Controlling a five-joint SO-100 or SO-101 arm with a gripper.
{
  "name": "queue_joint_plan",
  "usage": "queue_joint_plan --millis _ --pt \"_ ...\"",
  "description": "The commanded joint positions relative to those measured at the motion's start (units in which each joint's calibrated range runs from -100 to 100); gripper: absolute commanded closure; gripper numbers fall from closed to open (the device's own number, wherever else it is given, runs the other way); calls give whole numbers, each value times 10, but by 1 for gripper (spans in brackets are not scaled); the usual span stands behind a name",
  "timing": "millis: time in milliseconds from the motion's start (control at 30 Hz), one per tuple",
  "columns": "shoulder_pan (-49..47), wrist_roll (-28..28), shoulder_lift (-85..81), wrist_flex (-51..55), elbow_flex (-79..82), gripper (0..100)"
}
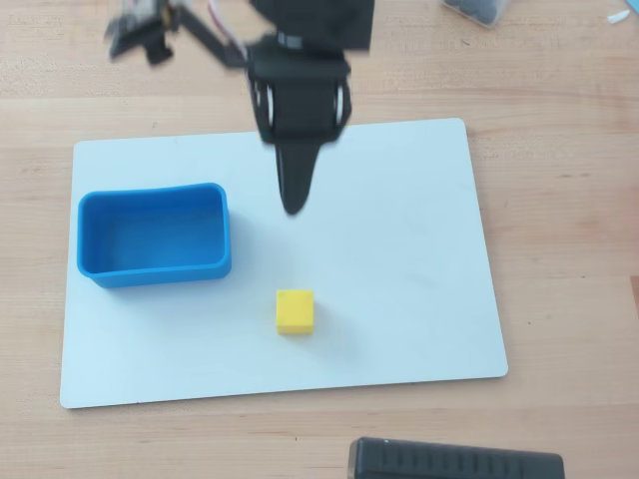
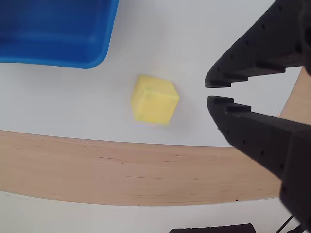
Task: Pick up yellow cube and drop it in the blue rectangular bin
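A: Largest first: we log the white board, then the blue rectangular bin empty at its left in the overhead view.

B: Our gripper, jaws nearly shut and holding nothing, hangs above the board. The yellow cube sits apart, straight ahead of the fingertips, toward the board's near edge.

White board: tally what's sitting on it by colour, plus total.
Yellow: 1, the yellow cube
Blue: 1, the blue rectangular bin, nothing inside it
Total: 2 on the white board
The gripper hangs above the board, nearly closed, holding nothing.
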Motion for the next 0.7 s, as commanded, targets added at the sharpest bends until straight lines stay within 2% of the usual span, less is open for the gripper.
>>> queue_joint_plan --millis 0,133,367,533,667 --pt "4 5 145 47 -267 100" --pt "2 2 246 90 -393 100" --pt "-12 -8 438 231 -687 100" --pt "-24 -16 667 428 -1101 100" --pt "-32 -31 668 441 -1073 100"
